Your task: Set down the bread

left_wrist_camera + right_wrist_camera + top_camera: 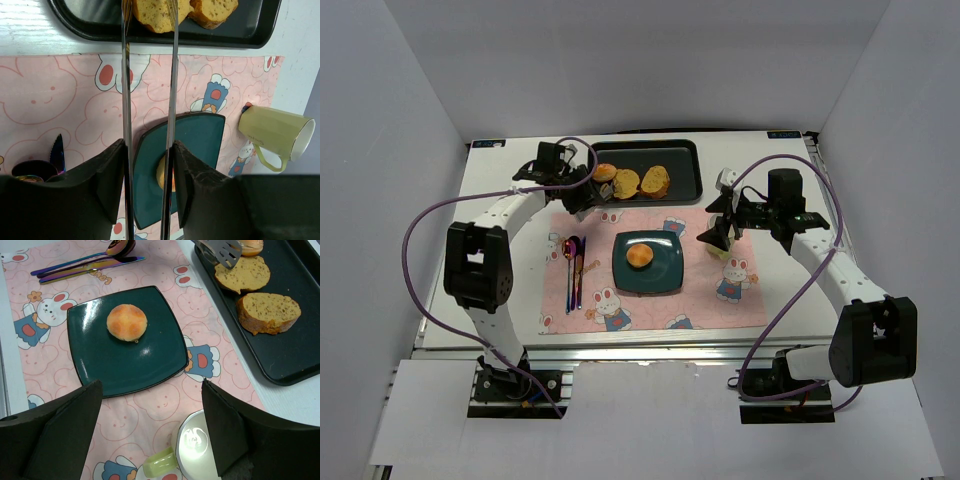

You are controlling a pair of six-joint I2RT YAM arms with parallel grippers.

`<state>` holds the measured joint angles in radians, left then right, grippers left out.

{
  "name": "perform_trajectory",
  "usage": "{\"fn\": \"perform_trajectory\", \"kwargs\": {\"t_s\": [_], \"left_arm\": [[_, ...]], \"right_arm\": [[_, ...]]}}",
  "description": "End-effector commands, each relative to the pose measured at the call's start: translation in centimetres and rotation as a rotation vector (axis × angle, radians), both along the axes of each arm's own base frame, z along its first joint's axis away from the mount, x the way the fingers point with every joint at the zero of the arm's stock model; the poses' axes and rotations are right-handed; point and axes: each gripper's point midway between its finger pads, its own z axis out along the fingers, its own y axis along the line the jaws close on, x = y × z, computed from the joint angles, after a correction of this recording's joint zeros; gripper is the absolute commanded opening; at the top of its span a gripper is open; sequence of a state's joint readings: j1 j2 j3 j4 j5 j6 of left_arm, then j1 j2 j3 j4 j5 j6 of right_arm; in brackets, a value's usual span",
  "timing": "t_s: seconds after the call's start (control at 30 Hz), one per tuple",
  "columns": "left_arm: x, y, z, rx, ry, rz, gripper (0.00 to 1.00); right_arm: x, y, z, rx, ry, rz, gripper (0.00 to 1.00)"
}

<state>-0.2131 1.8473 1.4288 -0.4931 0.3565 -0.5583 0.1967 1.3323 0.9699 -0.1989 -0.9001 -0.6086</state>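
Note:
A round orange bun lies on the dark-green square plate, and shows in the right wrist view too. Another bun and two toasted slices lie in the black tray. My left gripper holds metal tongs, whose arms reach over the tray's near edge and straddle a slice. The tong tips sit beside that slice. My right gripper is open and empty, right of the plate.
A pale-green mug stands upright under my right gripper. Cutlery lies left of the plate on the pink rabbit placemat. White walls enclose the table.

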Motion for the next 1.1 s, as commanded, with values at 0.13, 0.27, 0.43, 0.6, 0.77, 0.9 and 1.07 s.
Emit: {"fn": "perform_trajectory", "kwargs": {"t_s": [0.13, 0.27, 0.43, 0.6, 0.77, 0.9, 1.07], "left_arm": [[0.6, -0.8, 0.6, -0.034, -0.018, -0.027, 0.51], [0.4, -0.7, -0.1, -0.029, -0.002, -0.03, 0.5], [0.8, -1.7, 1.1, -0.102, -0.03, -0.022, 0.35], [1.6, -2.3, 3.3, -0.169, -0.07, 0.011, 0.14], [2.5, -2.8, 7.2, -0.269, -0.141, 0.073, 0.09], [2.7, -3.7, 9.8, -0.385, -0.174, 0.078, 0.07], [0.2, -4.3, 10.3, -0.386, -0.166, 0.003, 0.05]], "right_arm": [[0.5, 0.2, 1.5, 0.022, -0.048, 0.011, 0.84], [0.4, 0.2, 1.7, 0.024, -0.05, 0.012, 0.84], [0.3, 0.1, 1.6, 0.023, -0.05, 0.009, 0.84], [0.2, 0.1, 1.7, 0.023, -0.054, 0.009, 0.84], [0.1, 0.0, 2.0, 0.026, -0.062, 0.009, 0.84], [0.0, 0.0, 2.2, 0.027, -0.072, 0.01, 0.84], [0.1, -0.5, 2.7, 0.023, -0.097, -0.003, 0.84]]}}
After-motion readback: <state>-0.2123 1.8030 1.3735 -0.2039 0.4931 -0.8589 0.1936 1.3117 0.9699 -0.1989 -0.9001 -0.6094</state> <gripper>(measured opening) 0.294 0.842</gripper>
